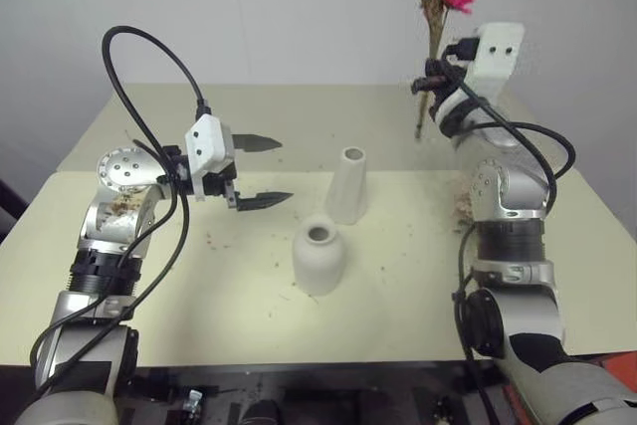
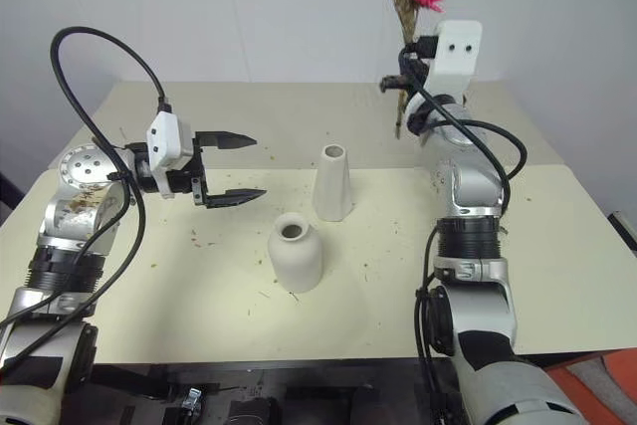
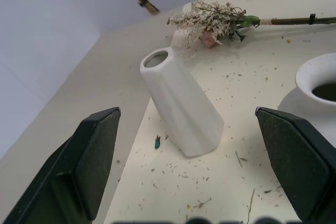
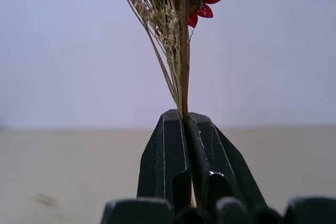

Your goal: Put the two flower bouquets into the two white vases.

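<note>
Right wrist view has the right hand (image 4: 186, 129) clamped on the grass bunch (image 1: 431, 7), upright probably for dropping stem-first into the tall vase (image 1: 348, 184); left hand (image 1: 262, 171) waits open, empty.

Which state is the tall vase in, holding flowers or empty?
Empty. The tall vase stands upright with an open mouth and no stems in it; the grass bouquet is raised in the right end effector.

On the table (image 1: 199, 286), the round vase (image 1: 319, 258) stands before the slim vase (image 1: 348, 186), just left.
</note>
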